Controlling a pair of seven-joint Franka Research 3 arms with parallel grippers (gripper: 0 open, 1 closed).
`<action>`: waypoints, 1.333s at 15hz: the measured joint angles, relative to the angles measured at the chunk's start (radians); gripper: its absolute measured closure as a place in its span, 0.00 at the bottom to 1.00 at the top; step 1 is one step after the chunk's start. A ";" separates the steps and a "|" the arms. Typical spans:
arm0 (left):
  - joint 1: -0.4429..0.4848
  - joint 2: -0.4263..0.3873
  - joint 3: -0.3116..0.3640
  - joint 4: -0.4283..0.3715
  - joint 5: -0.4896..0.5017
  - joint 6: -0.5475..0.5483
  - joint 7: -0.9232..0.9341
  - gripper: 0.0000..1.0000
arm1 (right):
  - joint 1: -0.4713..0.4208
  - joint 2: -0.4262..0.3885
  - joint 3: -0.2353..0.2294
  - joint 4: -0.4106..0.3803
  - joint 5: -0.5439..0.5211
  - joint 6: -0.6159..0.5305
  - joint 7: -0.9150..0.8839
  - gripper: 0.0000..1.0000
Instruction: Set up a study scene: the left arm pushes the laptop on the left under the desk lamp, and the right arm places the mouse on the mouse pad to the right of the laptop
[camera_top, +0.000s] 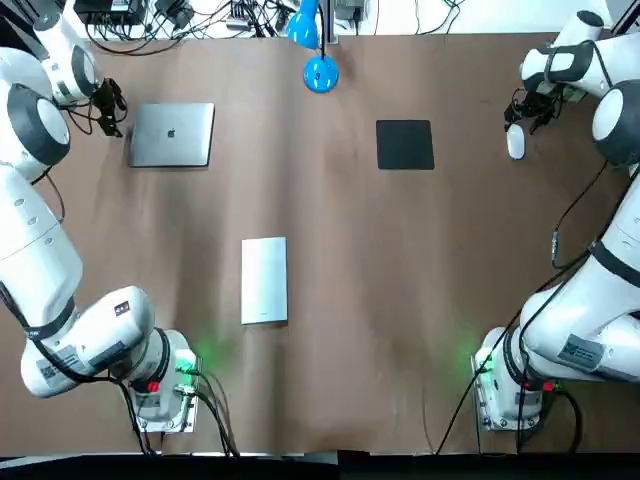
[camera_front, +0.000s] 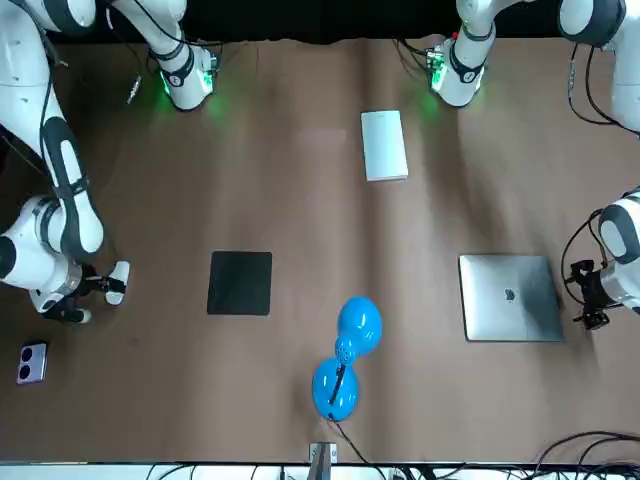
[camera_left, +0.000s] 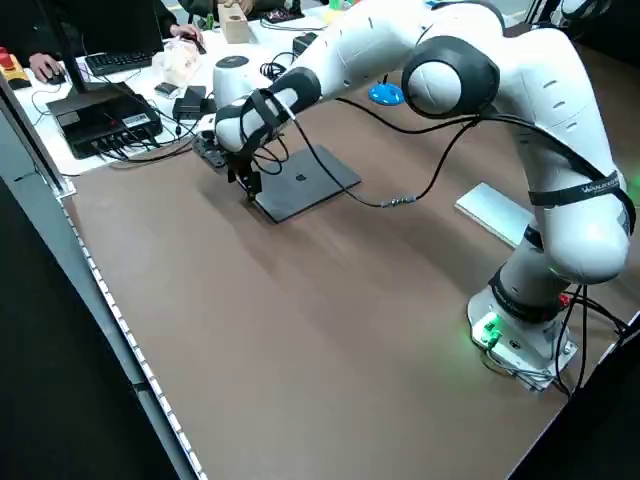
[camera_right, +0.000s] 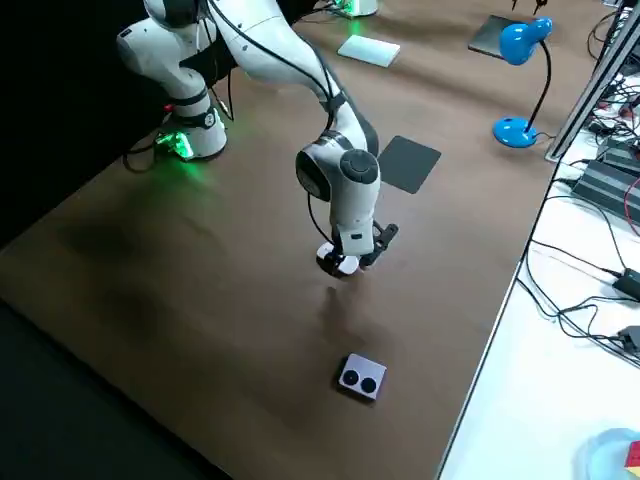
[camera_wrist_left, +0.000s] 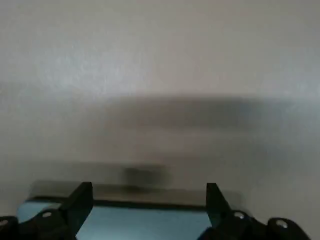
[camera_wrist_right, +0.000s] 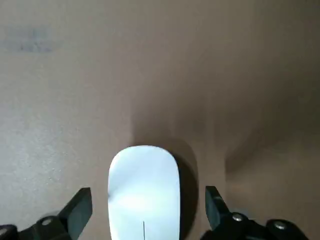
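A brown table (camera_top: 400, 300) carries the closed laptop (camera_top: 172, 134) far left, a blue lamp (camera_top: 320, 73) far centre, the black pad (camera_top: 405, 144) to the lamp's right, and the mouse (camera_top: 516, 143) far right — well apart from the pad. The left gripper (camera_top: 110, 112) sits just beside the laptop's outer edge, fingers apart. The right gripper (camera_wrist_right: 147, 192) straddles the mouse, fingers apart. A white slab (camera_top: 264, 280) lies mid-table. Beyond — a bench (camera_right: 560, 330) with cables, a keyboard (camera_left: 120, 62), a person's hand (camera_left: 45, 68).
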 joint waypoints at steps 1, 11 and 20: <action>0.008 0.003 0.000 0.000 0.000 0.007 0.000 0.00 | 0.000 0.001 0.000 -0.010 0.000 0.013 0.000 0.00; -0.007 0.033 -0.010 -0.042 0.000 0.064 -0.001 0.00 | 0.000 0.001 0.000 -0.020 0.001 0.041 0.001 0.14; -0.058 0.038 -0.010 -0.058 0.000 0.089 -0.037 0.01 | 0.000 0.002 0.001 -0.021 0.001 0.045 0.001 0.25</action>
